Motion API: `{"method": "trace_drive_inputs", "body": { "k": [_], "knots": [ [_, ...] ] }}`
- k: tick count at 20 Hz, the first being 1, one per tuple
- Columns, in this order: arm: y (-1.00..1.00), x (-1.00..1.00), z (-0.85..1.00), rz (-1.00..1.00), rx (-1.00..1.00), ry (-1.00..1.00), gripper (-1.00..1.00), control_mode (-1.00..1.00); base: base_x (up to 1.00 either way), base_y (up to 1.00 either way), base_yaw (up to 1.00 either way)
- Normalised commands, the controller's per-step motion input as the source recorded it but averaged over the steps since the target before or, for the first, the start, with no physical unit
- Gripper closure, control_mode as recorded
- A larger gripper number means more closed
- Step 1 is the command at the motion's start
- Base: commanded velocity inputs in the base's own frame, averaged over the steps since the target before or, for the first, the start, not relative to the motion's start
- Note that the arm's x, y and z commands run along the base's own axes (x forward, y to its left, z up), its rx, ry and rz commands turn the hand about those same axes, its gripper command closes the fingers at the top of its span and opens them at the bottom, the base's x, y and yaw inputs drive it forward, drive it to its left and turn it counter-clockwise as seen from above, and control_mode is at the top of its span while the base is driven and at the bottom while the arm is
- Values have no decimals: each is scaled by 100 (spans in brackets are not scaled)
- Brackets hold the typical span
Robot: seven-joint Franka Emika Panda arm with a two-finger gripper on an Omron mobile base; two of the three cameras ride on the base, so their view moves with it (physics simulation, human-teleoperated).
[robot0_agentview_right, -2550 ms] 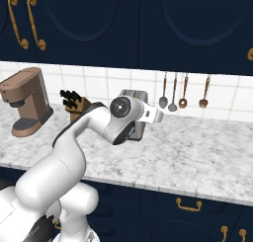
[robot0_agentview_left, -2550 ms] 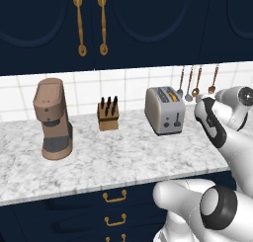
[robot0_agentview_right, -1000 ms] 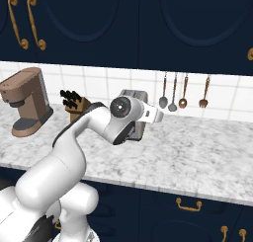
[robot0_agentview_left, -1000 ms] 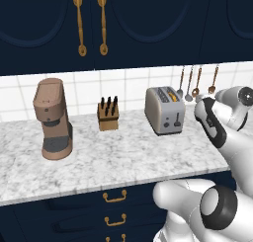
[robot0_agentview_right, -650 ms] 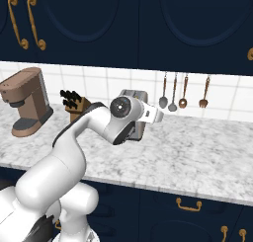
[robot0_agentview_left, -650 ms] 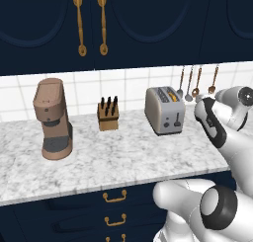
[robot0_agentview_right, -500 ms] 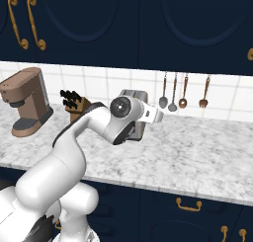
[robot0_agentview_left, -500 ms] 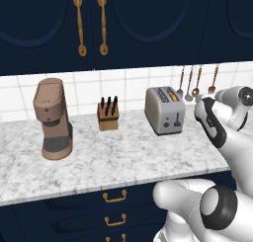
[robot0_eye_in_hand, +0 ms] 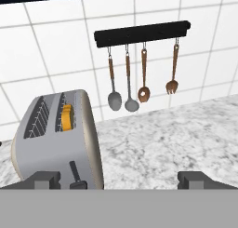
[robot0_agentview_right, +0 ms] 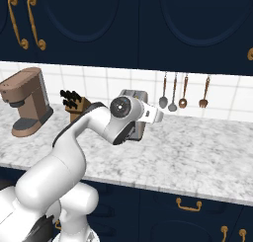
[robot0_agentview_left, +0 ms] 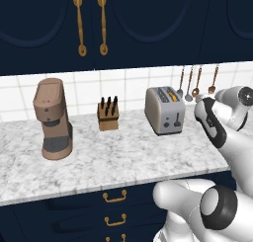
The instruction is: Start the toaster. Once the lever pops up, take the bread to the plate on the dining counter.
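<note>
Marble worktop (robot0_agentview_left: 123,157) under navy cabinets carries one toaster (robot0_agentview_left: 165,110), boxy silver-grey with two slots, set against the white tiled wall. One golden slice of bread (robot0_eye_in_hand: 68,117) sits in one slot; its dark lever (robot0_eye_in_hand: 74,171) shows on the narrow face. Four utensils (robot0_eye_in_hand: 139,80) hang beside it, one knife block (robot0_agentview_left: 108,114) and one brown coffee machine (robot0_agentview_left: 52,119) farther along. One gripper (robot0_eye_in_hand: 118,179) hovers near the toaster, fingers spread wide, holding nothing.

The arm (robot0_agentview_right: 74,147) is glossy white, built of fat rounded segments. Dark grey bands mark its joints, and a round dark cap with a pale centre sits on the wrist (robot0_agentview_right: 121,107). A black strip runs along the forearm (robot0_agentview_left: 211,123). The two fingertips (robot0_eye_in_hand: 46,179) are small, dark grey and blocky.
</note>
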Motion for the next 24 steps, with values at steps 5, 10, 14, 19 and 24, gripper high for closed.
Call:
{"method": "trace_drive_inputs", "body": {
  "k": [5,10,14,19,24],
  "knots": [
    [0,0,0,0,0,0,-100,-100,0,0,0],
    [0,0,0,0,0,0,-100,-100,0,0,0],
    [0,0,0,0,0,0,-100,-100,0,0,0],
    [0,0,0,0,0,0,-100,-100,0,0,0],
    [0,0,0,0,0,0,-100,-100,0,0,0]
  ]
}}
